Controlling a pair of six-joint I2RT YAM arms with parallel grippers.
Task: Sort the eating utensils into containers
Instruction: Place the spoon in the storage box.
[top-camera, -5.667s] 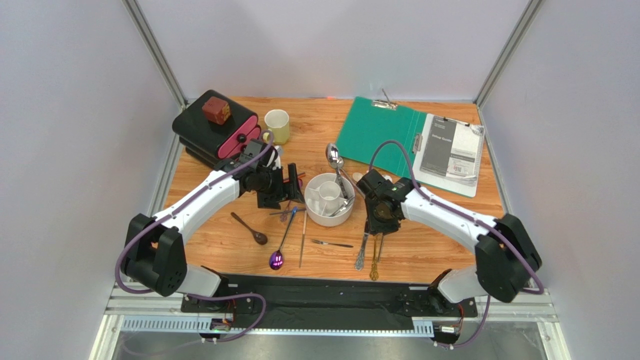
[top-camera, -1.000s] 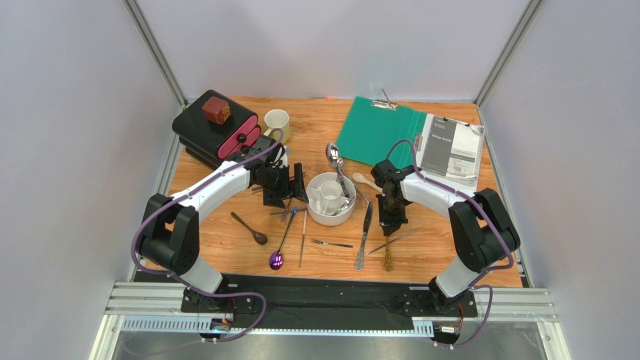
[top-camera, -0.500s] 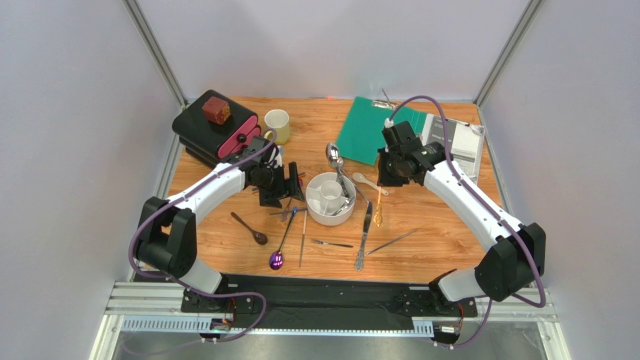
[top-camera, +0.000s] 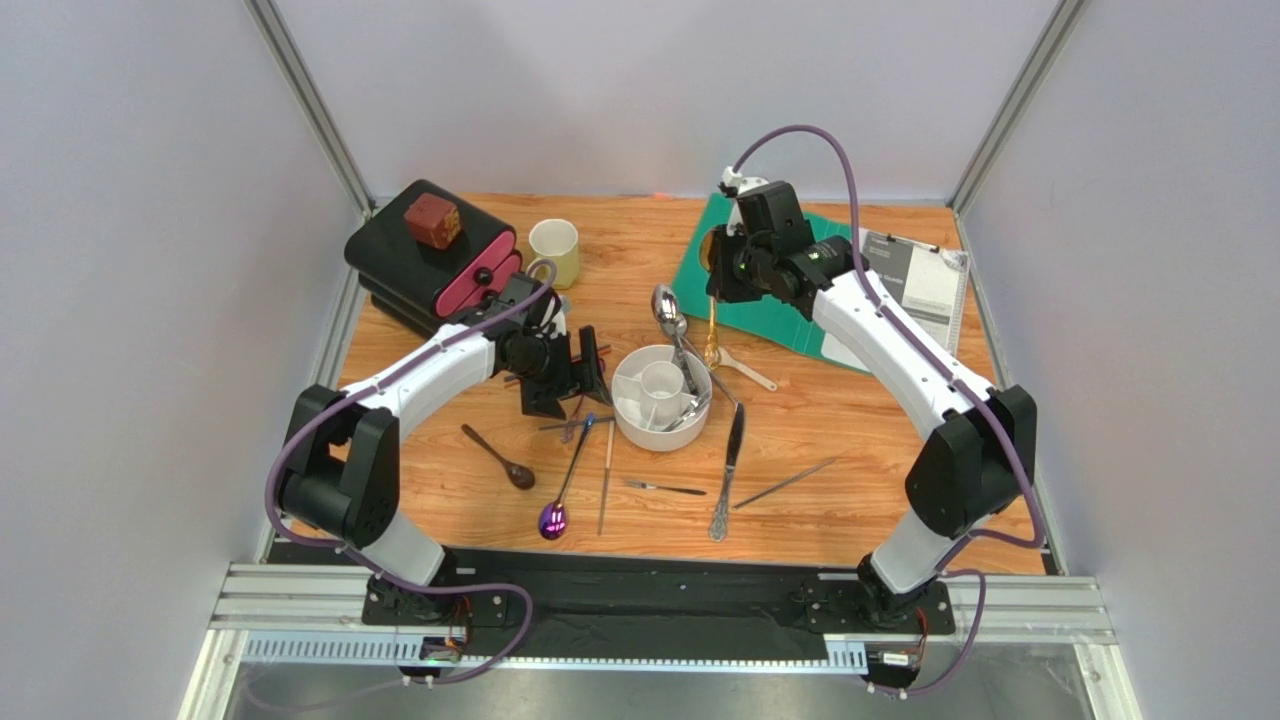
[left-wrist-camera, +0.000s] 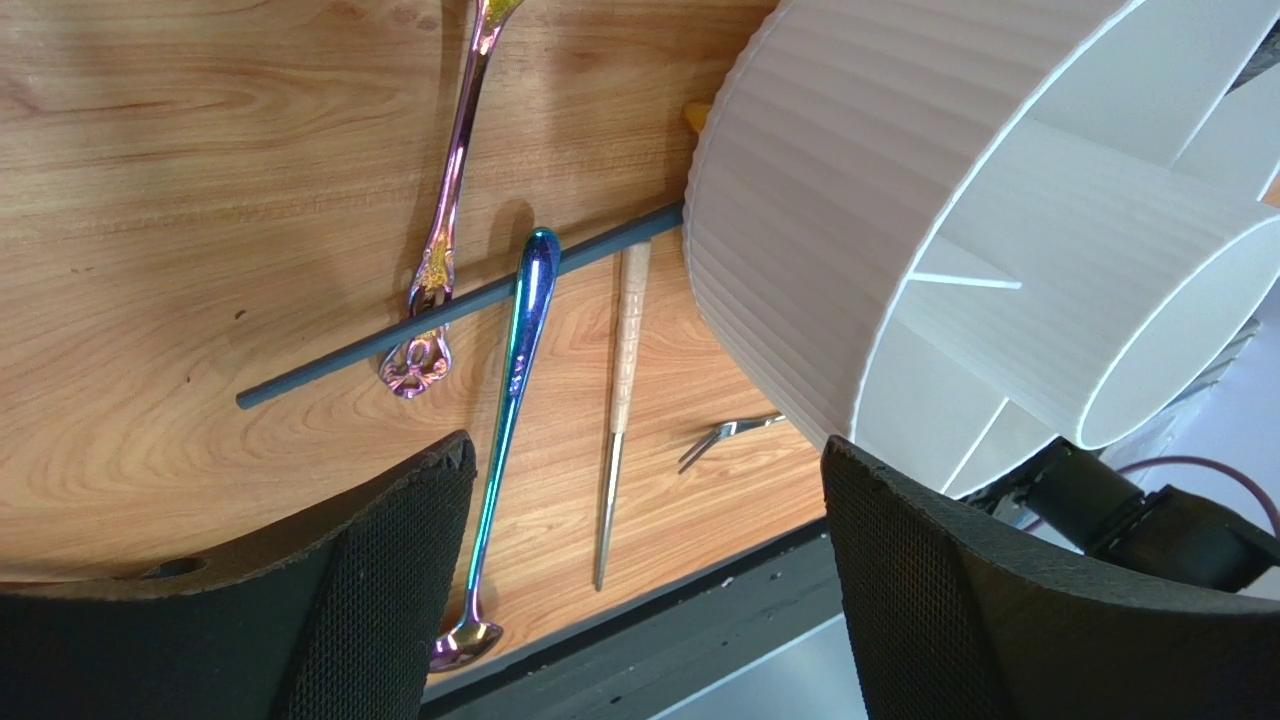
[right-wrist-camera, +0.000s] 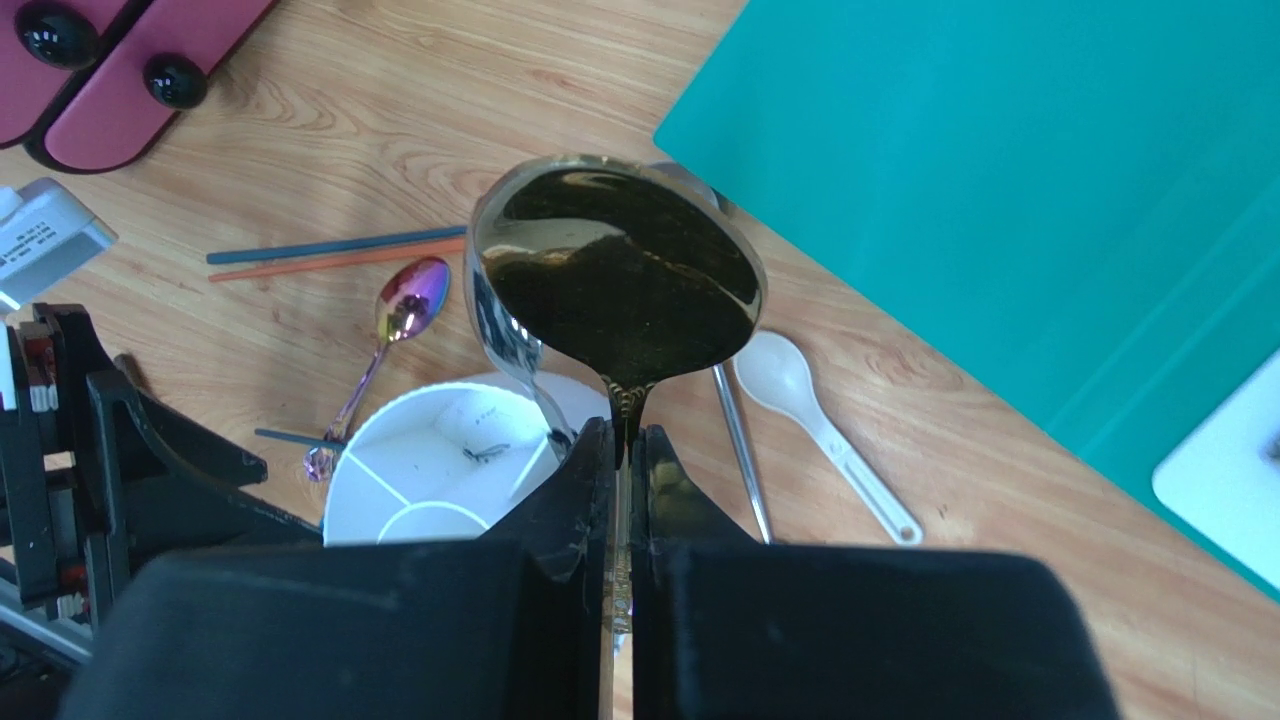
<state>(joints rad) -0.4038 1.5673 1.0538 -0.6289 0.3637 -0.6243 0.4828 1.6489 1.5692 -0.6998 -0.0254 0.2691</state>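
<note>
My right gripper (top-camera: 732, 270) is raised at the back, near the green clipboard's left edge, shut on the handle of a gold spoon (right-wrist-camera: 624, 285); the bowl sticks out past the fingertips. The round white holder (top-camera: 658, 398) stands mid-table with a silver spoon (top-camera: 670, 315) leaning in it. My left gripper (top-camera: 579, 375) hangs open just left of the holder (left-wrist-camera: 842, 195), nothing between its fingers. Below it lie an iridescent spoon (left-wrist-camera: 504, 405), an iridescent handle (left-wrist-camera: 451, 195), a dark chopstick (left-wrist-camera: 451, 308) and a wood-handled chopstick (left-wrist-camera: 619, 405). A white ceramic spoon (top-camera: 744, 365), a knife (top-camera: 729, 468) and a dark brown spoon (top-camera: 499, 455) lie on the table.
A pale yellow mug (top-camera: 555, 249) and a black-and-pink box stack (top-camera: 436, 270) topped by a brown cube stand back left. The green clipboard (top-camera: 759, 263) and a booklet (top-camera: 899, 308) lie back right. A small fork (top-camera: 664, 488) and a thin silver stick (top-camera: 784, 483) lie near the front.
My right arm has lifted the gold spoon off the table by the knife and swung it up and back toward the clipboard. The left arm has stayed put, open.
</note>
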